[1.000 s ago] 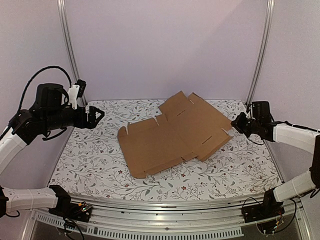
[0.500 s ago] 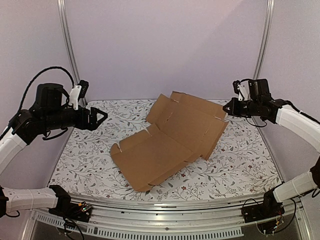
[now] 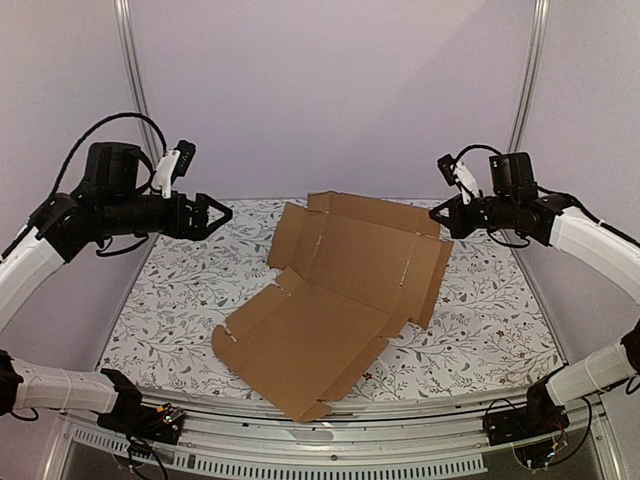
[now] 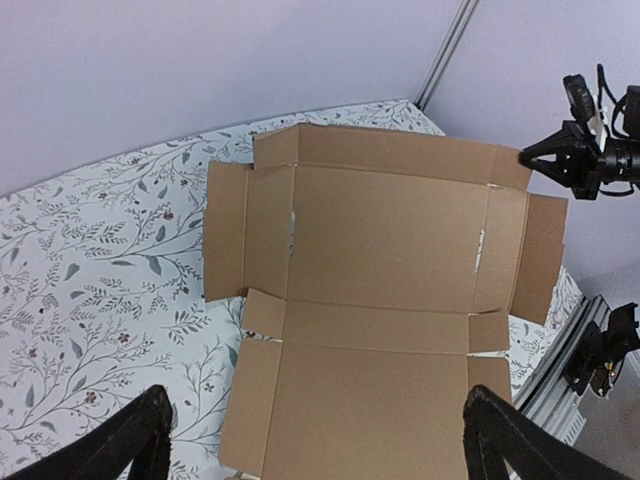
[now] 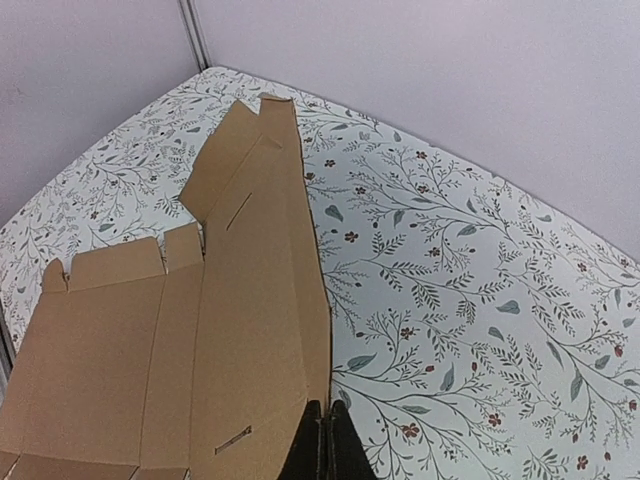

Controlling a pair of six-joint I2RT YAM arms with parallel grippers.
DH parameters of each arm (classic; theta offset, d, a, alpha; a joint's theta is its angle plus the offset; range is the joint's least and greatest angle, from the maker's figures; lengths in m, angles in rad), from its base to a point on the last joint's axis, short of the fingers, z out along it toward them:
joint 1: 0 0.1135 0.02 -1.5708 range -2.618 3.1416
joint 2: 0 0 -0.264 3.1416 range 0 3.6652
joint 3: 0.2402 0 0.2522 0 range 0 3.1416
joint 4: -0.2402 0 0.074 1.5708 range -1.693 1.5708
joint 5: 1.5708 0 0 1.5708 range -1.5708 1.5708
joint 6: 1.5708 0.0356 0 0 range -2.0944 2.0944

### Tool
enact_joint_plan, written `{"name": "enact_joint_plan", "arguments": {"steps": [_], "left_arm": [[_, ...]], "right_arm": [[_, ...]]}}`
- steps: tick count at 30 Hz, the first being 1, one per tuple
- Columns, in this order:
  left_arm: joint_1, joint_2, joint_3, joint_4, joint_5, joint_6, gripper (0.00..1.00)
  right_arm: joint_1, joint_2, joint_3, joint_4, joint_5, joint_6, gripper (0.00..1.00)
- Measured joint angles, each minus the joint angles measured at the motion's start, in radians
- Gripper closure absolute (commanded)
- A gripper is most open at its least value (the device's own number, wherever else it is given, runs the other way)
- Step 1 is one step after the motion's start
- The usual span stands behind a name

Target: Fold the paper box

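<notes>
The right jaws pinch the far right corner of the paper box (image 3: 340, 285), tipping its far half up off the desk (image 3: 170, 290). The left jaws hang wide apart, empty. Lift slowly so the fold bends straight.

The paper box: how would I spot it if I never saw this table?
Find the big flowery table. In its middle lies the paper box, a big sheet with flaps. It alone is plain brown, its far corner pinched up by the right tool.
</notes>
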Motion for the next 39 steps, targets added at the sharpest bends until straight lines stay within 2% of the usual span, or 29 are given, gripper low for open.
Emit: {"name": "enact_joint_plan", "arguments": {"steps": [4, 8, 12, 17, 20, 26, 39], "left_arm": [[-0.001, 0.053, 0.115, 0.002, 0.002, 0.021, 0.01], [-0.001, 0.114, 0.157, 0.024, -0.022, 0.055, 0.01], [-0.001, 0.22, 0.158, 0.056, -0.053, 0.068, 0.0], [0.006, 0.328, 0.084, 0.161, -0.04, 0.077, 0.01], [0.03, 0.378, 0.05, 0.233, -0.002, 0.072, 0.02], [0.135, 0.494, 0.002, 0.414, 0.169, 0.025, 0.05], [0.223, 0.692, 0.044, 0.562, 0.37, 0.014, 0.19]], "right_arm": [[0.0, -0.025, -0.007, 0.02, -0.027, -0.098, 1.0], [0.0, -0.054, -0.036, 0.057, -0.049, -0.153, 1.0], [0.0, -0.085, -0.094, 0.104, -0.071, -0.205, 1.0], [0.0, -0.137, -0.151, 0.138, -0.105, -0.226, 1.0], [0.0, -0.172, -0.194, 0.18, -0.14, -0.212, 1.0], [0.0, -0.239, -0.257, 0.217, -0.188, -0.198, 1.0], [0.002, -0.276, -0.267, 0.251, -0.256, -0.136, 1.0]]}}
